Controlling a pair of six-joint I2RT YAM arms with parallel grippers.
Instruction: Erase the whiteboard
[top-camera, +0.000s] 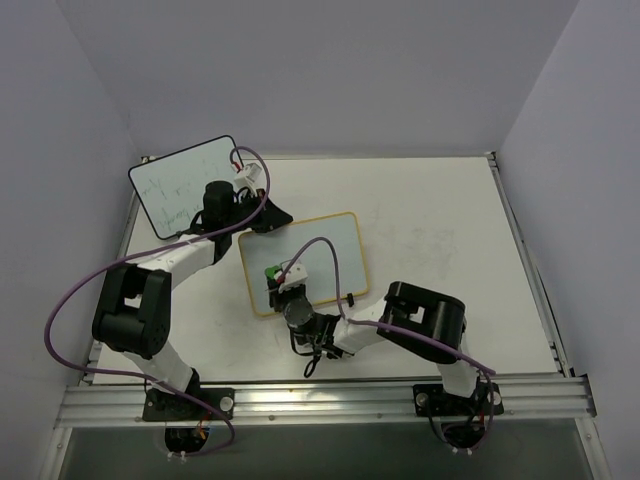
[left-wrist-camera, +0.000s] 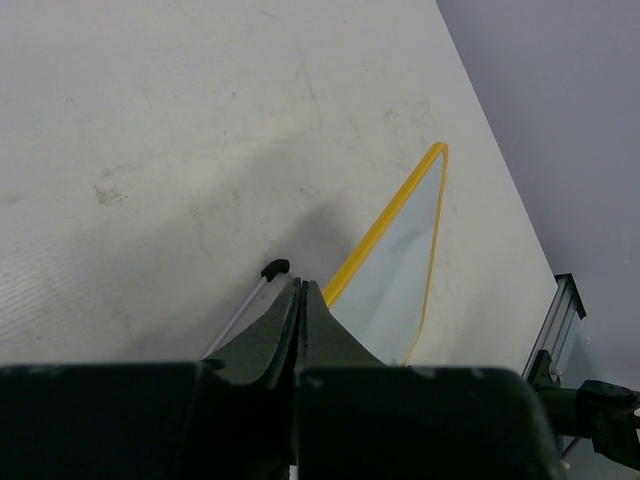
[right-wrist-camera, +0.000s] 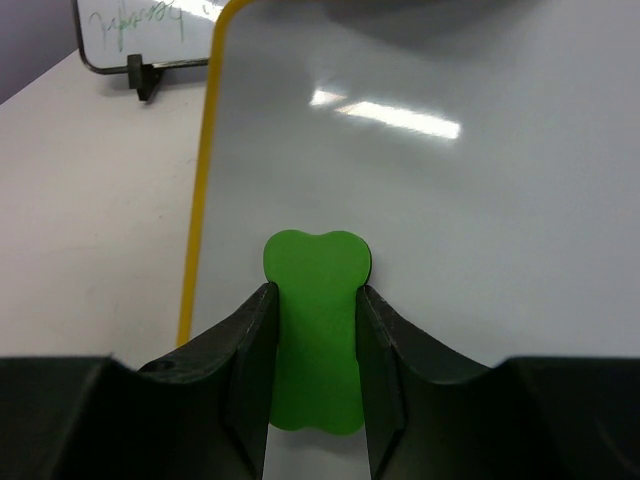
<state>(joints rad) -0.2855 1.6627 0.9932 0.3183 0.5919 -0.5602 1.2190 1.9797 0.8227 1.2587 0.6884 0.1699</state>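
The yellow-framed whiteboard (top-camera: 318, 250) lies flat in the middle of the table. It also shows in the right wrist view (right-wrist-camera: 450, 200), where its surface looks clean, and in the left wrist view (left-wrist-camera: 400, 270). My right gripper (top-camera: 280, 282) (right-wrist-camera: 315, 292) is shut on a green eraser (right-wrist-camera: 312, 265) (top-camera: 271, 271), which rests on the board near its left edge. My left gripper (top-camera: 270, 216) (left-wrist-camera: 300, 285) is shut, with its tips at the board's far left corner. Nothing shows between its jaws. A thin grey rod with a black tip (left-wrist-camera: 274, 268) lies just beside them.
A black-framed whiteboard (top-camera: 185, 185) with green writing stands at the back left; it also shows in the right wrist view (right-wrist-camera: 140, 30). Purple cables loop over both arms. The table's metal rail (top-camera: 330, 400) runs along the near edge. Walls enclose three sides.
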